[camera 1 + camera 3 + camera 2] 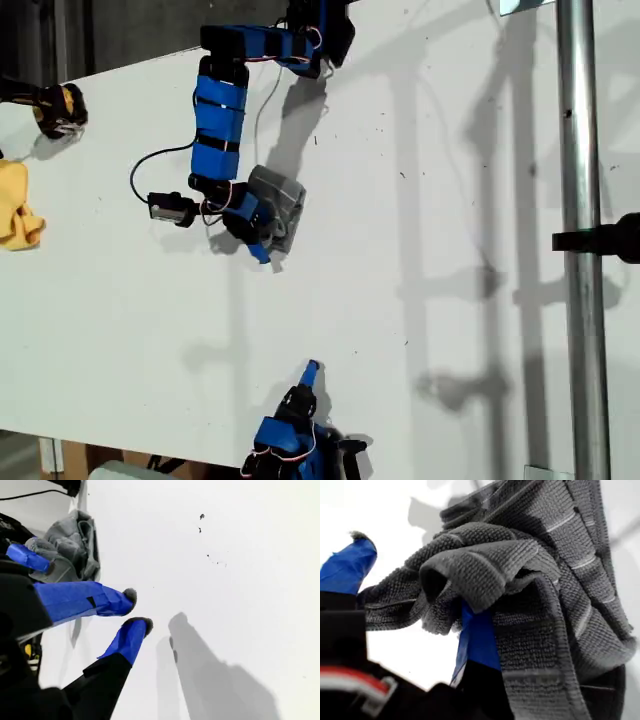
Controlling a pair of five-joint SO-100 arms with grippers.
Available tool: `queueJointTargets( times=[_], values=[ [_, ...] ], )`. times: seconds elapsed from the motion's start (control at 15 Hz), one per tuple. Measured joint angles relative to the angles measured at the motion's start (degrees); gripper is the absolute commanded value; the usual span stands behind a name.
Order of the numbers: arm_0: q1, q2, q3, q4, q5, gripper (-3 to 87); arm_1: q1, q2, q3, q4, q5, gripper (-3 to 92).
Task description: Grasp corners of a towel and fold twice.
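Exterior view shows you the towel (280,203) bunched, no clear long axis; my first gripper (262,243) clamps it; my second gripper (136,611) empty, fingers slightly apart.

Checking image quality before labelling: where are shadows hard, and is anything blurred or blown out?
Exterior view: hard dark shadows on the white table. First wrist view: towel weave sharp, my first gripper close and soft, background blown white. Second wrist view: my second gripper casts a crisp shadow.
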Motion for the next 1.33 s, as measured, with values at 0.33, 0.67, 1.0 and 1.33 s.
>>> queueJointTargets(
  times=[0.33,0.67,1.0,1.33],
  values=[
    [0.0,0.0,0.0,0.0,0.0,7.0,2.81,18.81,-0.26,5.27,-4.22,20.9],
    [0.0,0.0,0.0,0.0,0.0,7.0,4.92,44.38,12.3,6.42,-4.66,5.2],
    [0.0,0.0,0.0,0.0,0.0,7.0,6.15,79.54,44.65,9.32,2.46,0.8],
    [0.0,0.0,0.0,0.0,0.0,7.0,1.14,119.0,76.29,17.05,16.61,4.5]
  ],
)
